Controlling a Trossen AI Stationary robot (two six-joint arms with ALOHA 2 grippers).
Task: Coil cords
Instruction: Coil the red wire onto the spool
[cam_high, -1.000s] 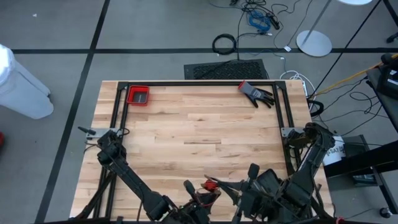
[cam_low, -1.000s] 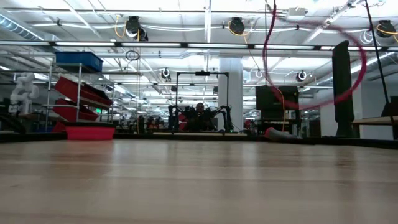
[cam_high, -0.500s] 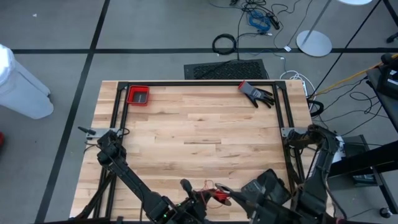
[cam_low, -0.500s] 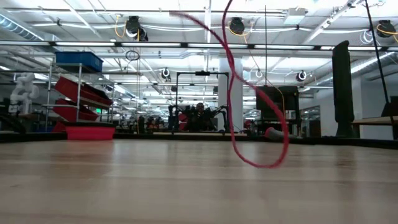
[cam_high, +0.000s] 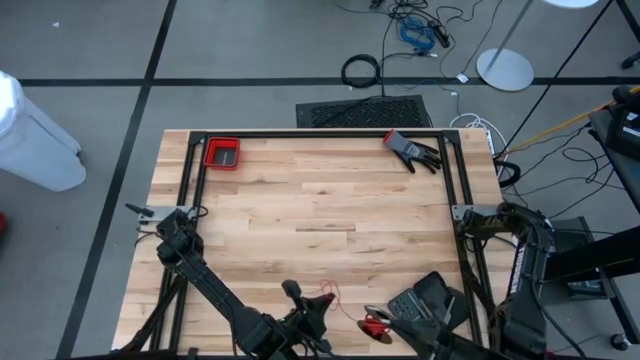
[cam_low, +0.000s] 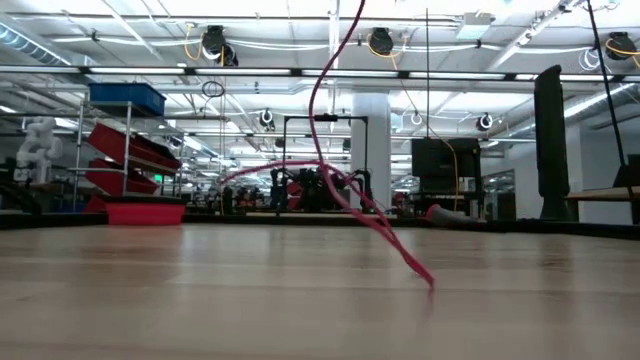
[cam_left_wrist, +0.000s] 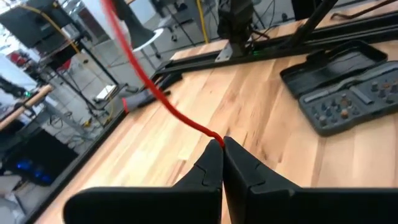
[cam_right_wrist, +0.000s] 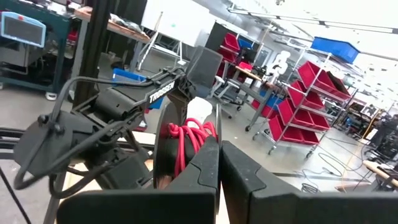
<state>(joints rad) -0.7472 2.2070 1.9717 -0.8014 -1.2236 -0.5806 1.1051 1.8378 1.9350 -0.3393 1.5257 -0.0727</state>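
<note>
The thin red cord (cam_low: 322, 95) hangs from above in the low view, and its lower bend (cam_low: 430, 281) reaches the tabletop. In the high view a fine red strand (cam_high: 328, 295) runs between my two grippers near the table's near edge. My left gripper (cam_left_wrist: 221, 144) is shut on the strand. My right gripper (cam_right_wrist: 218, 149) is shut at a bundle of red loops (cam_right_wrist: 188, 134) beside a dark round disc (cam_right_wrist: 163, 146). That bundle (cam_high: 375, 325) hangs to the right of the left gripper (cam_high: 300, 305). My left gripper pinches the red cord (cam_left_wrist: 212, 136) between its two fingertips. The cord leaves the tips and rises slanting away over the table, clear of the wood there. My right gripper is shut at the coiled red loops (cam_right_wrist: 198, 132), held clear of the table. The fingers hide the place of contact.
A grey tool case (cam_left_wrist: 339, 87) lies open on the wood near the right side. A red bin (cam_high: 222, 153) sits at the far left corner and a dark glove (cam_high: 412, 150) at the far right. Black frame rails (cam_high: 320, 133) border the table.
My right gripper has carried the red bundle toward the table's right and near edges. My left gripper has tipped downward. The hanging cord has swung, from a loop high above the table to a strand that meets the tabletop.
</note>
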